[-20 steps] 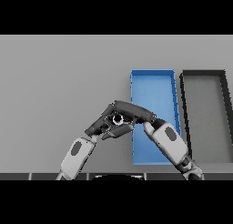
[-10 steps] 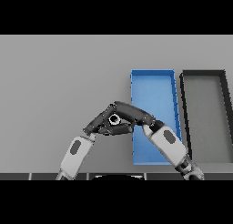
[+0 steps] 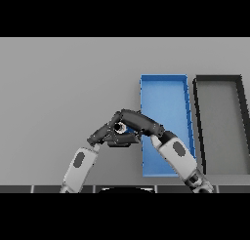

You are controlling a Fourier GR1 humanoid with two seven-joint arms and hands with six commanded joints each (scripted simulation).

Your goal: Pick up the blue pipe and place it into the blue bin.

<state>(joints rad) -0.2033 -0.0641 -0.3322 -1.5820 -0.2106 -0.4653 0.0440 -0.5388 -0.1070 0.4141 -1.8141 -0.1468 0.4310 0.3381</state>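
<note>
The blue pipe (image 3: 127, 130) shows as a small white-rimmed ring between my two hands, just left of the blue bin (image 3: 164, 88), and most of it is hidden. My left hand (image 3: 103, 134) reaches in from the lower left, fingers curled round the pipe. My right hand (image 3: 136, 120) crosses over the blue bin's left side from the lower right and closes on the pipe from above. The two hands meet at the pipe. I cannot tell whether it rests on the table or is lifted.
A black bin (image 3: 219, 83) stands to the right of the blue bin. The grey table (image 3: 63, 88) stretches to the left and back. My right forearm (image 3: 175, 155) lies over the front of the blue bin.
Both hands, still joined on the pipe, have shifted slightly left and towards me. The bins have not moved.
</note>
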